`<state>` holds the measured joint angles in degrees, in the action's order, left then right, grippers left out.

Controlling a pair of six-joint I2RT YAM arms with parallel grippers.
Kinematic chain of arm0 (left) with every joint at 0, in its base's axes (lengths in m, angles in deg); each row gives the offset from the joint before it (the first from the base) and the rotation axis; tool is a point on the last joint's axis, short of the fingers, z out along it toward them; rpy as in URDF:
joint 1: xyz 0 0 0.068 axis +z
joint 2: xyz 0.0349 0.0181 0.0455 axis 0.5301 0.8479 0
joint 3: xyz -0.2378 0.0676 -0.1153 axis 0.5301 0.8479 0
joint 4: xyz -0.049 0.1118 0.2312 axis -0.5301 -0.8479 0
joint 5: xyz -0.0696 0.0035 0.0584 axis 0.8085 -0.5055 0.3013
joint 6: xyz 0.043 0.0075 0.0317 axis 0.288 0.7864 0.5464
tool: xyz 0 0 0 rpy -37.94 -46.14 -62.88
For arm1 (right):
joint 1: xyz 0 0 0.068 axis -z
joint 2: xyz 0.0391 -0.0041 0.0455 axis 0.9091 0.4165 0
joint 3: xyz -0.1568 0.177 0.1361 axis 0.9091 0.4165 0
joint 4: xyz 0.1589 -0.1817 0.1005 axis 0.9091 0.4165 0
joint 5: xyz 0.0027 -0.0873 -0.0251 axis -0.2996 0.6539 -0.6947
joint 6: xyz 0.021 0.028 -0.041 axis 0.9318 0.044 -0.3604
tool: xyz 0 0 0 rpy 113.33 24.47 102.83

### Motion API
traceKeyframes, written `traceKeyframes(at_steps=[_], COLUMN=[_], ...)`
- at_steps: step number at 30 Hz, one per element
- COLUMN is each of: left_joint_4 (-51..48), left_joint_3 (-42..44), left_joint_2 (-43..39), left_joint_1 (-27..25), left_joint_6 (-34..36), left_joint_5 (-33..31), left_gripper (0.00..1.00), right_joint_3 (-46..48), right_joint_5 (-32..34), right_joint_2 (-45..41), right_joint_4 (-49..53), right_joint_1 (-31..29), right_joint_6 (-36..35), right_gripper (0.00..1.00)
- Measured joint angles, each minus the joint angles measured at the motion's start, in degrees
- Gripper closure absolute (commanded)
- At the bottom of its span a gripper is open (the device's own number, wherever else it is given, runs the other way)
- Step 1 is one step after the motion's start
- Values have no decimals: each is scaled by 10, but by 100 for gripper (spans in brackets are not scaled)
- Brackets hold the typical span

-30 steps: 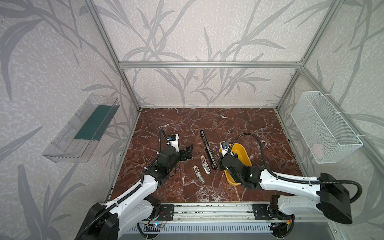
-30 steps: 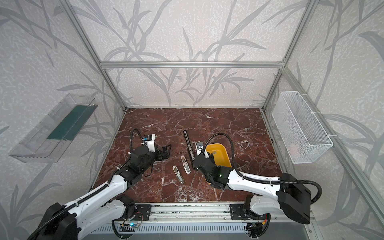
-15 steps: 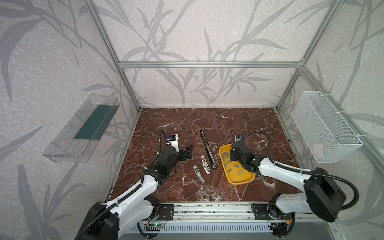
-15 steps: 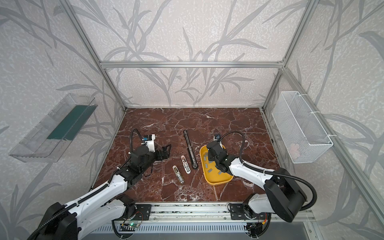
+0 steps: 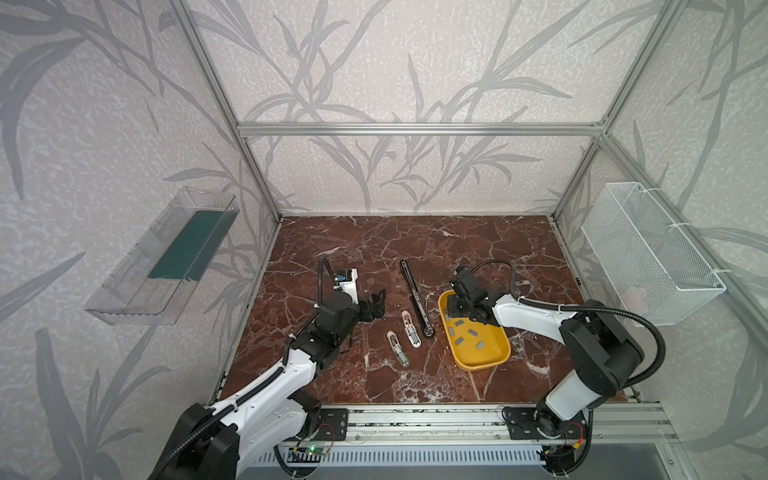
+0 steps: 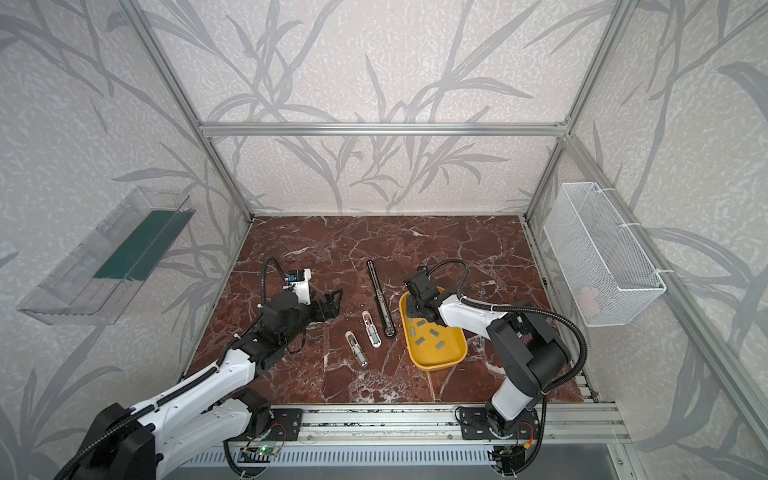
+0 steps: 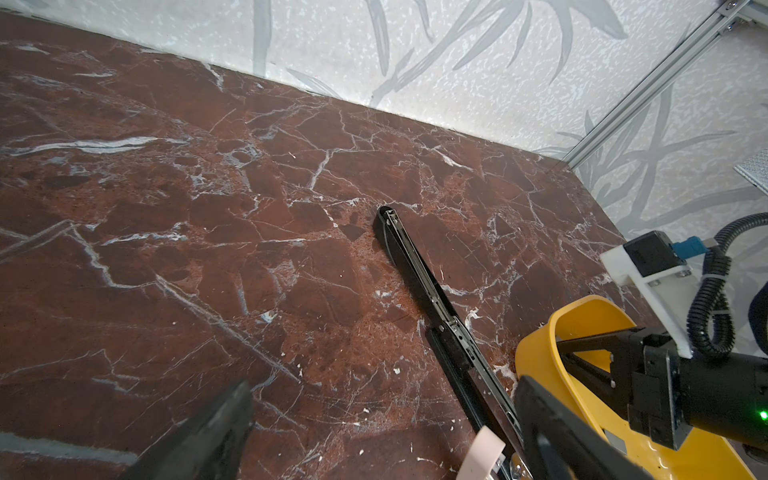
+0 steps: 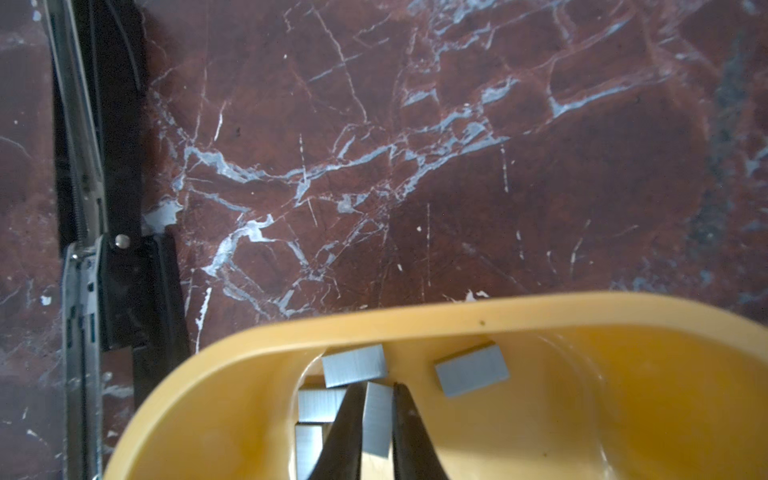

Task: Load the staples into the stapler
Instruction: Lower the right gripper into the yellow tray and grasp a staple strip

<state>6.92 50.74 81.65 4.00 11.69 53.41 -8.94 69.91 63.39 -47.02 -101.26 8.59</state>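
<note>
Several grey staples (image 5: 472, 332) lie in a yellow tray (image 5: 486, 355) right of centre. My right gripper (image 5: 454, 309) dips into the tray's far end. In the right wrist view its jaws (image 8: 377, 388) press both sides of one staple strip (image 8: 377, 419), with other strips (image 8: 471, 370) loose beside it. A long black stapler (image 5: 417, 301), folded out flat, lies just left of the tray. A small pink-white stapler (image 5: 410, 329) and a small silver stapler (image 5: 398, 349) lie nearer the front. My left gripper (image 5: 376, 305) hangs open and empty left of the black stapler (image 7: 419, 270).
A white wire basket (image 5: 648, 257) hangs on the right wall. On the left wall is a clear shelf (image 5: 166, 257) with a green pad. The metal rail (image 5: 415, 424) runs along the front edge. The right arm's cable (image 5: 511, 270) loops behind the tray.
The right arm swung rightward off the tray, uncovering it. Its gripper came down at the tray's far end and its jaws narrowed onto a staple strip. The left arm stayed still.
</note>
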Motion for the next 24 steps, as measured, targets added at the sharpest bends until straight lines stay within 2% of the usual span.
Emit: traceKeyframes(at_steps=[13,24], left_joint_4=[0,0], left_joint_3=[0,0], left_joint_2=[0,0], left_joint_1=[0,0], left_joint_6=[0,0], left_joint_5=[0,0], left_gripper=[2,2], right_joint_3=[-23,-48], right_joint_5=[-15,2], right_joint_2=[24,44], right_joint_4=[39,71], right_joint_1=[1,1], right_joint_6=[-5,-4], right_gripper=[81,81])
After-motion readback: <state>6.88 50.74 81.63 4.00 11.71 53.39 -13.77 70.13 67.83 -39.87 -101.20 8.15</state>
